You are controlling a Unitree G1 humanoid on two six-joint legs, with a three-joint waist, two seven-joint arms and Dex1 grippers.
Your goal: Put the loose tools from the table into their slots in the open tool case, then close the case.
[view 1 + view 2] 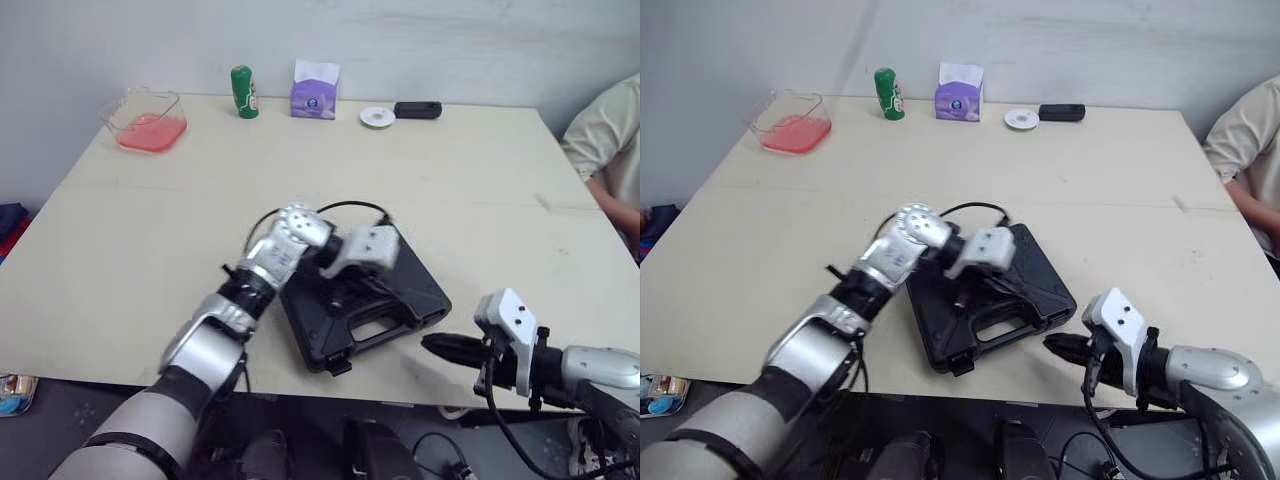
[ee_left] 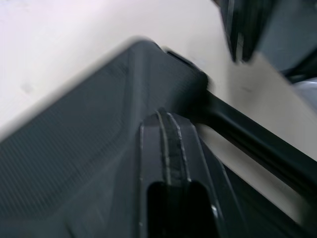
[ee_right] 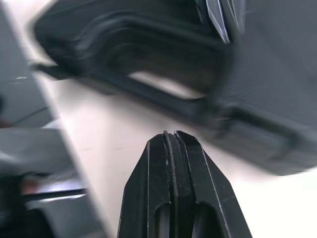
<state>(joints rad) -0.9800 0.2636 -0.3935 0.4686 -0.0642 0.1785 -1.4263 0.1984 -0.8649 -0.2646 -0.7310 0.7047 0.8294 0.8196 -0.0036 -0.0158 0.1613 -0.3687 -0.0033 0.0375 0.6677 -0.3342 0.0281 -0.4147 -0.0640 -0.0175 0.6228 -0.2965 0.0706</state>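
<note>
The case (image 1: 405, 290) lies lid-down near the front edge of the table (image 1: 450, 180), and the left gripper (image 2: 167, 119), clenched empty on the lid, should press straight down by the handle while the right gripper (image 1: 440, 347), also clenched empty, blocks sliding.

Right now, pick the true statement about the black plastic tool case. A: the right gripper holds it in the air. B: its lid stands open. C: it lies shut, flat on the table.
C: the black plastic tool case lies flat with its lid down, the left gripper on top of it.
</note>
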